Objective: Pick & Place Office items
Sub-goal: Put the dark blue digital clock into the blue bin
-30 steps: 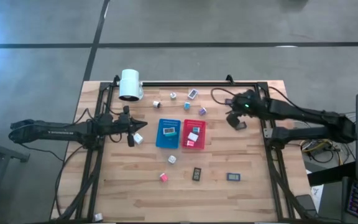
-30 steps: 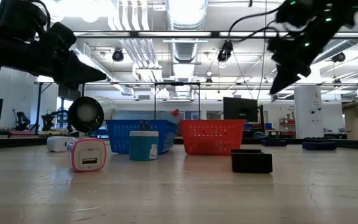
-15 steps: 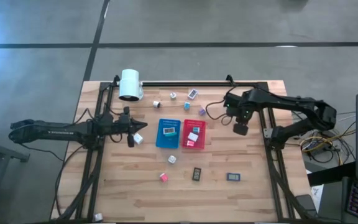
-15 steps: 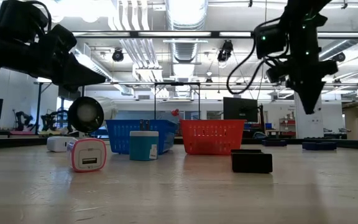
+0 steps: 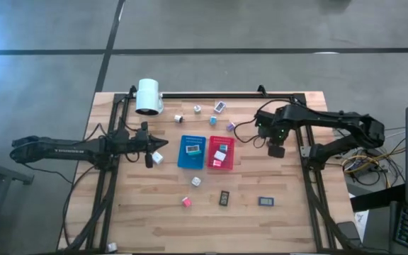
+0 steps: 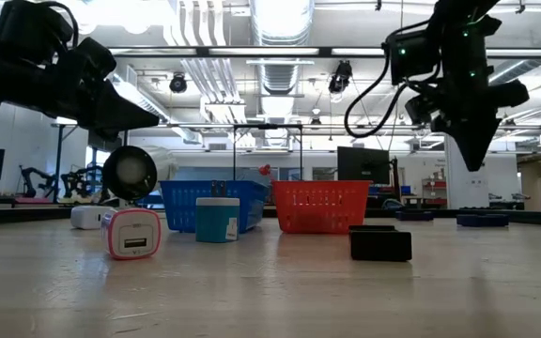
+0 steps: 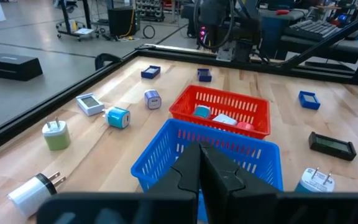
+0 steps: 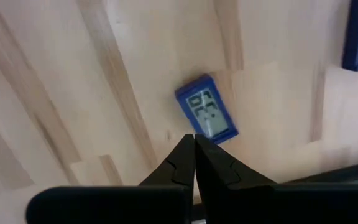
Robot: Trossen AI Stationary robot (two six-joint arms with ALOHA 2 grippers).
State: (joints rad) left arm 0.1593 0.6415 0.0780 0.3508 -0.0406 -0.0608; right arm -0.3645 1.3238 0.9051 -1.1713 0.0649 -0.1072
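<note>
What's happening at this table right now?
Two arms are sorting small office items into a blue tray and a red tray; several pieces already lie in the trays, others are scattered on the table. The right hand is shut, empty, hanging above the wood right of the red tray. The left hand, also shut and empty, waits left of the blue tray.

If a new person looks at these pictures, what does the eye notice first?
First come the two bright trays side by side at the table's middle, the blue tray and the red tray, each holding small items. Then the big white cylinder at the far left edge. The right gripper, shut and empty, hangs above the table right of the red tray.
</note>
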